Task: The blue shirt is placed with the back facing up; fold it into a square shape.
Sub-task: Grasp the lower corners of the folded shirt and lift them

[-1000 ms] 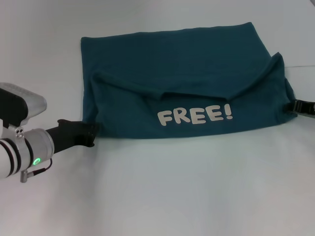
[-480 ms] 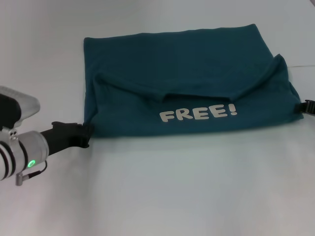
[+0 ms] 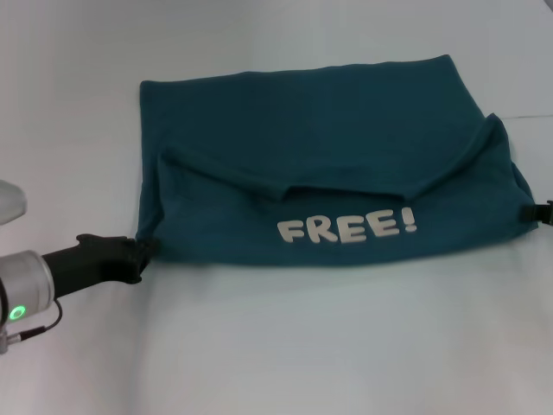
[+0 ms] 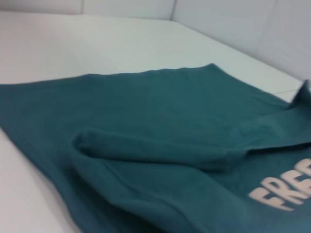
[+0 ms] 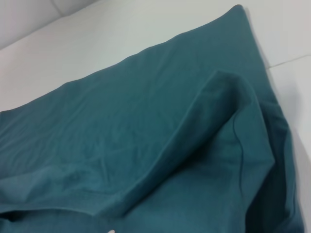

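**Shirt spanning between both arms, long axis running left to right**

Left gripper (image 3: 138,251): it is moving with the near-left corner of the blue shirt (image 3: 320,138), a little above the white bench (image 3: 285,346). The dark jaws are meeting the cloth edge at that corner. They are closed on the fabric, and the left wrist view is showing no fingers at all, only cloth.

Blue shirt, centre: it is lying on the bench, already partly folded. The near portion is turned over onto the rest, so the white "FREE!" lettering (image 3: 346,229) is facing up along the near edge, with a raised fold ridge running above it. The bundle is wider than it is deep; its long axis is running across the bench from one arm to the other.

Right gripper (image 3: 544,212): only a dark tip is showing at the frame edge, just beside the near-right corner of the shirt. Its jaws are shut, most likely on that corner.

Judgement: the arms are each attending one end of the long axis. A square shape is calling for that axis to be shortened, but first both arms are drawing the shirt toward the near side, its ends kept apart. Each arm is nearest its own corner.
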`<action>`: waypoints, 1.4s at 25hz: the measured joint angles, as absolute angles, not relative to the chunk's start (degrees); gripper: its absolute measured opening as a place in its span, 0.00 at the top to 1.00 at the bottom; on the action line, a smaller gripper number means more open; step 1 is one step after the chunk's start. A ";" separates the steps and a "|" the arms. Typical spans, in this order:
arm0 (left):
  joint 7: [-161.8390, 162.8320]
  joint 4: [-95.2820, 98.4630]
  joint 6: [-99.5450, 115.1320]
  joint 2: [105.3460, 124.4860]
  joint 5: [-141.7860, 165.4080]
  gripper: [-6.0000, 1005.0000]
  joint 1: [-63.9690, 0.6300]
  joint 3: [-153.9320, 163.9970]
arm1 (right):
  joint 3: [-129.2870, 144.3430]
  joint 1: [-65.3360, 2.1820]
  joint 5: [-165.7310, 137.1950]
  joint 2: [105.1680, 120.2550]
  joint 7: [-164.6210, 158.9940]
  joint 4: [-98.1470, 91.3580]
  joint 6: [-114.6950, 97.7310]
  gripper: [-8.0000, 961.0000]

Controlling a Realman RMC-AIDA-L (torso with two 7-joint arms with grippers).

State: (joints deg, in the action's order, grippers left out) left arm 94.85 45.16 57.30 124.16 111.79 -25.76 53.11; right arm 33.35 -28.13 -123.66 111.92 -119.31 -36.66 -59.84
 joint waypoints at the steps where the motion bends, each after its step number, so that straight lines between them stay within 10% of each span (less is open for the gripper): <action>1: 95.52 45.81 58.84 124.20 112.29 0.99 -25.30 52.69 | 33.33 -27.68 -123.64 112.11 -118.88 -37.25 -60.45 0.96; 20: 96.61 48.08 80.85 124.19 113.09 0.99 -19.21 39.70 | 18.41 -14.28 -123.57 118.09 -100.14 -48.35 -84.97 0.96; 35: 94.13 47.88 91.57 124.35 115.33 0.99 -15.02 35.68 | 11.08 -8.02 -124.10 118.73 -92.78 -48.34 -95.77 0.96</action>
